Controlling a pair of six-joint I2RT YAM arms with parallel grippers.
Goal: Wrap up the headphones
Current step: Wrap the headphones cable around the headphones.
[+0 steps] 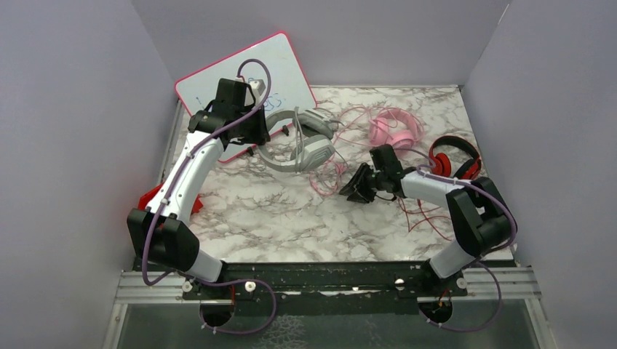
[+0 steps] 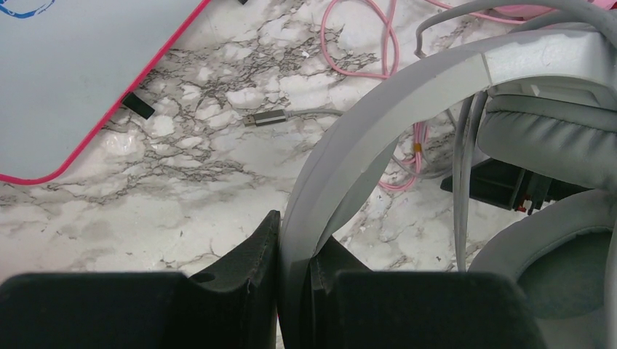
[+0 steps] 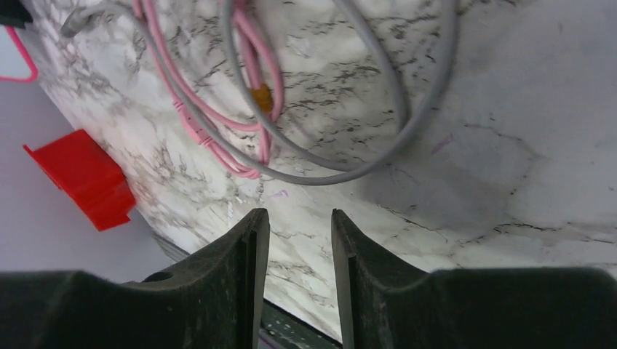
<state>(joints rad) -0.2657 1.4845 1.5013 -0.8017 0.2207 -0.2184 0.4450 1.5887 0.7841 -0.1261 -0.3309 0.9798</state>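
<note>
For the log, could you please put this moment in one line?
left gripper: shut on grey headphones | right gripper: open, empty, grey cable ahead | pink headphones, red headphones: ungripped

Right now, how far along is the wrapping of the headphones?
Done: grey cable partly wound around the grey headphones; the pink cable and red cable lie loose on the table. In hand: left tool grips the headband of the grey headphones; right tool is open, empty. Left: all three pairs.

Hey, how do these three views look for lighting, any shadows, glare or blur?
Top external: soft, even light, marble table sharp, no harsh glare. Left wrist: left gripper nearly black and featureless, grey headphones crisp. Right wrist: a soft shadow darkens the marble right of the grey cable; right gripper dark along the bottom edge.
</note>
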